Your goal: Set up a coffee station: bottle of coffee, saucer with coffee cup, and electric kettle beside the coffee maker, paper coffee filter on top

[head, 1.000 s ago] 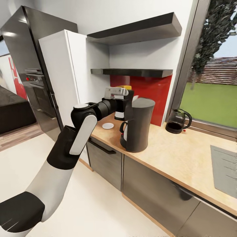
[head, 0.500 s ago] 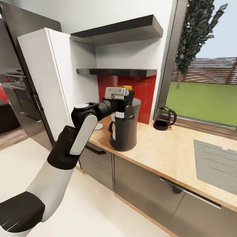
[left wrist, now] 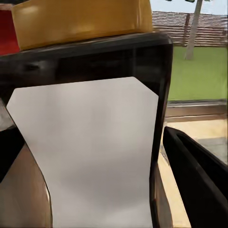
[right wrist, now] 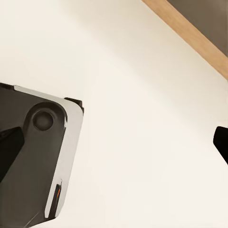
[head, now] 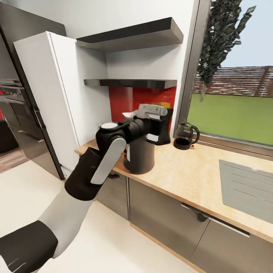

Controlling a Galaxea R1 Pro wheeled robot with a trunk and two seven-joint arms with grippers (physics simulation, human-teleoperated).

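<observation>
My left gripper (head: 161,129) is shut on the bottle of coffee (head: 162,104), whose yellow cap shows above the fingers. It hangs over the kitchen countertop (head: 182,170), just right of the dark grey coffee maker (head: 139,157) and left of the electric kettle (head: 184,136) by the window. Up close in the left wrist view, the bottle's white label (left wrist: 90,152) sits between the dark fingers (left wrist: 199,180). The thin black kitchen shelf (head: 131,82) is bare. A small white pointed shape (head: 128,113) peeks from behind my forearm. Saucer and coffee cup are hidden. My right gripper (right wrist: 114,145) is open over the floor.
A thicker dark shelf (head: 132,34) hangs above the thin one. A white tall cabinet (head: 57,98) stands left of the counter, and a grey sink (head: 246,187) is inset at the right. The robot's base (right wrist: 38,156) shows on the pale floor.
The head camera has swung right. My left arm has carried the bottle from in front of the coffee maker's top to its right side, nearer the kettle.
</observation>
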